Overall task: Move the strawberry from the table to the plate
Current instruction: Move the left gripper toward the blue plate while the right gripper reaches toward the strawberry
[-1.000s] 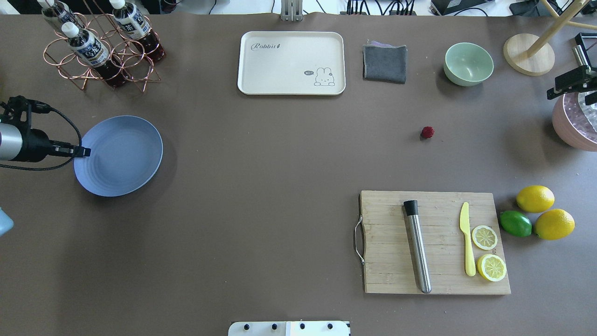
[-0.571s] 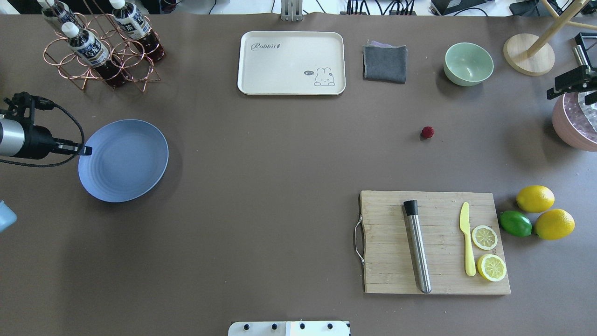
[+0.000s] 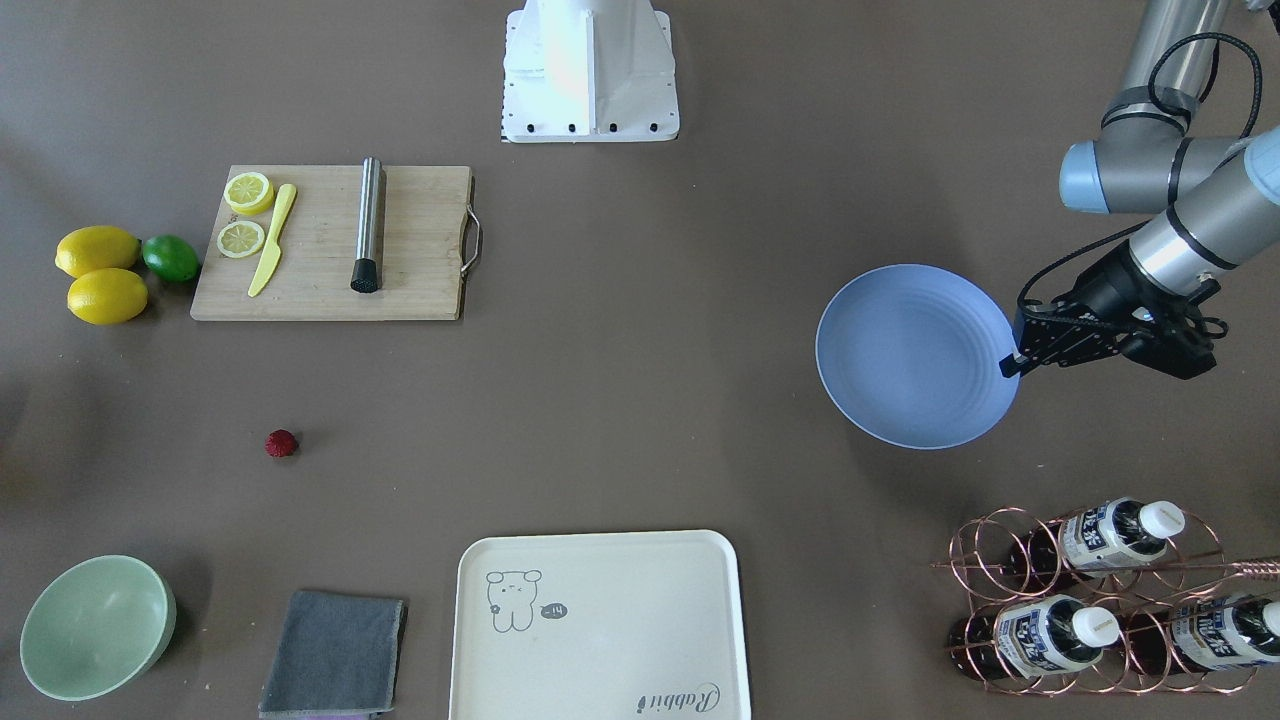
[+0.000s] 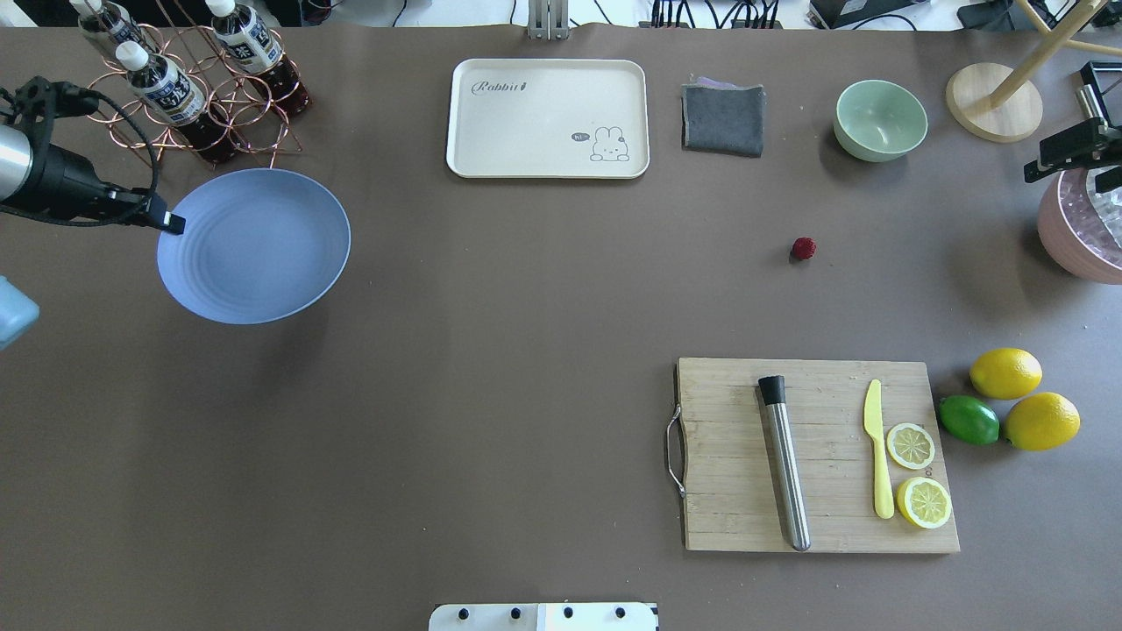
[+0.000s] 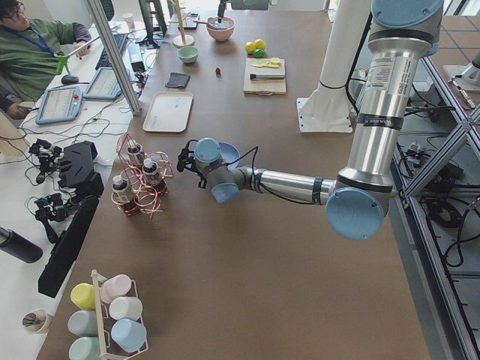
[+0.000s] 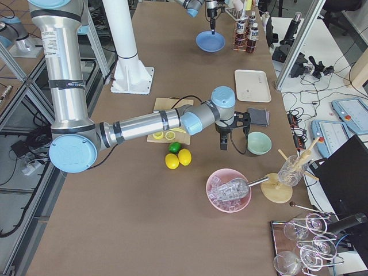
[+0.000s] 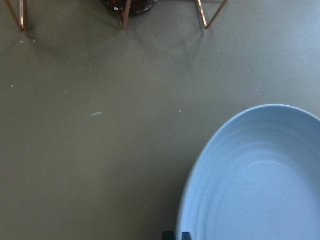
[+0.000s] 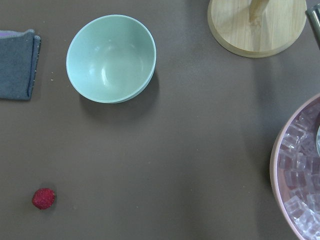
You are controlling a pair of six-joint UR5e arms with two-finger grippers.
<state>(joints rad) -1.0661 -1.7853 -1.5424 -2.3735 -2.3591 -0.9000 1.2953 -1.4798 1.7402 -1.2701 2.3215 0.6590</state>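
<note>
We are seeing the strawberry [image 4: 804,249] lying on the bare table [image 4: 526,368], in the right half and untouched by either gripper. It is sitting between the pale green bowl [image 4: 880,120] on its far side and the wooden cutting board [image 4: 815,456] on its near side, well apart from both. A folded grey cloth [image 4: 723,117] is lying far and a little left of it.

The right gripper [image 6: 223,142] is hanging over the table to the right of the berry, near the green bowl and the pink bowl of ice [image 4: 1082,232]. Its fingers are spread. Its wrist camera is looking down on the berry at the lower left of that view.

Well away on the left side, the left gripper [image 4: 173,224] is pinching the left rim of the blue plate [image 4: 254,245], its fingers pressed onto the edge. The plate is empty and is casting a shadow on the table on its near side. The copper rack of bottles [image 4: 188,96] is standing just beyond it, at the far left corner.

The cream tray [image 4: 548,118] is lying at the far middle. Two lemons [image 4: 1005,372] and a lime [image 4: 969,420] are resting right of the board, which is carrying a steel rod [image 4: 784,464], a yellow knife [image 4: 877,447] and two lemon slices [image 4: 911,445].
</note>
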